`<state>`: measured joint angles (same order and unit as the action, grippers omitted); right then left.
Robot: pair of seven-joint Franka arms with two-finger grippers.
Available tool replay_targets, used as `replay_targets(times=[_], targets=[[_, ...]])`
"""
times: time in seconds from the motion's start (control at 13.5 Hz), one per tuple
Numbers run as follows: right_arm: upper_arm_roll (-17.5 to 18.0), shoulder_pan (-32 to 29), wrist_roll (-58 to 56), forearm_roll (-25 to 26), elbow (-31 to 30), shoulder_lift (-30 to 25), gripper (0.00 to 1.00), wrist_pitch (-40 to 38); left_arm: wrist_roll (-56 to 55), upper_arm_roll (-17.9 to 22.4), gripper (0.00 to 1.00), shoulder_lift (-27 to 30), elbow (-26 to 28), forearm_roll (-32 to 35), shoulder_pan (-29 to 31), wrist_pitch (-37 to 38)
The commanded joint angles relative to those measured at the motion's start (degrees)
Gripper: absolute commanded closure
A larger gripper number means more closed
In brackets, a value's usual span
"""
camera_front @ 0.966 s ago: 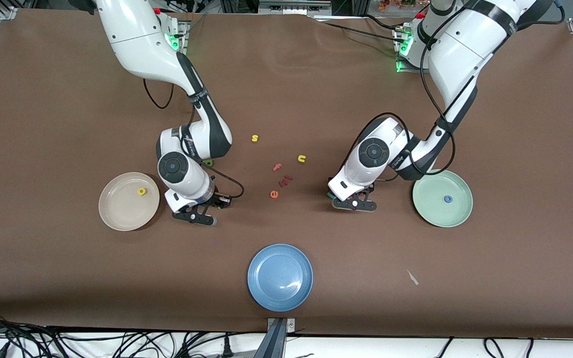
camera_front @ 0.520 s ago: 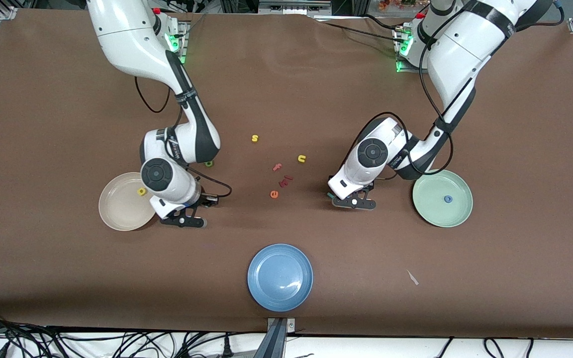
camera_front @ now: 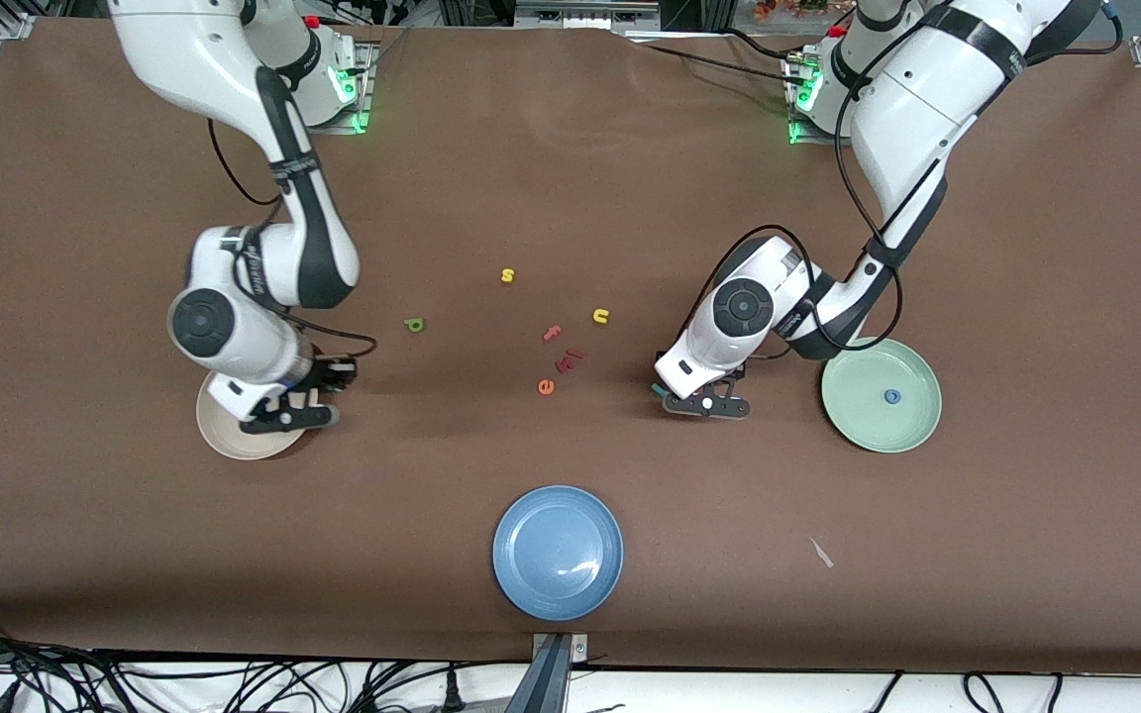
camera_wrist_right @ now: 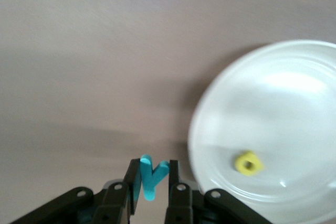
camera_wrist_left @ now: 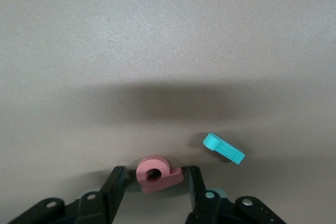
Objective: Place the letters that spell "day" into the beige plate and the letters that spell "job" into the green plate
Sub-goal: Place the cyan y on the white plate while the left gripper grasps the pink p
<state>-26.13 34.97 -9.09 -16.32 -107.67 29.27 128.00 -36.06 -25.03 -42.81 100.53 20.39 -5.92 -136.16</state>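
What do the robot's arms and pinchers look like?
Both arms are glossy white with rounded shells and black bands at the joints. Thin black cables loop alongside them, and green lights glow at their bases. The left gripper and right gripper are black, each with two flat fingers dotted with small silver screws.

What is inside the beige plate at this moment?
The right wrist view shows one yellow letter with a hole lying in the beige plate. In the front view the right tool, holding the teal y, covers most of the plate.
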Motion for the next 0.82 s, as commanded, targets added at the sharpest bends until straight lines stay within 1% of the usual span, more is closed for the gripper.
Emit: replay_targets(times=[0.0, 0.07, 0.22, 0.3, 0.45, 0.59, 0.74], targets=[[-3.3, 0.2, -8.3, 0.0, -5.3, -3.9, 1.00, 0.6, -1.2, -0.2, 0.44, -0.4, -0.4, 2.0, 0.3, -0.6], [-4.4, 0.0, -10.7, -0.1, -5.3, -3.3, 1.00, 0.8, -1.2, -0.2, 0.44, -0.4, -0.5, 2.0, 0.3, -0.6], [-4.7, -1.7, -13.7, -0.1, -5.2, -1.5, 0.99, 3.3, -1.4, -0.2, 0.44, -0.3, -0.8, 2.0, 0.3, -0.6], [-4.7, -2.5, -15.3, -0.2, -4.9, -0.5, 0.85, 4.1, -1.4, -0.2, 0.44, -0.4, -1.0, 2.0, 0.3, -0.7], [-4.6, -3.1, -16.0, -0.5, -4.2, 0.0, 0.00, 3.9, -1.3, -0.1, 0.44, -0.5, -1.7, 2.0, 0.3, -0.7], [-4.3, -2.3, -14.6, -0.9, -4.0, -0.2, 0.00, 3.6, -1.4, -0.1, 0.44, -0.6, -1.7, 2.0, 0.3, -0.7], [-4.0, -1.0, -10.2, -0.9, -4.0, -0.4, 0.00, 3.5, -1.4, -0.2, 0.44, -0.7, -1.7, 2.0, 0.2, -0.7]])
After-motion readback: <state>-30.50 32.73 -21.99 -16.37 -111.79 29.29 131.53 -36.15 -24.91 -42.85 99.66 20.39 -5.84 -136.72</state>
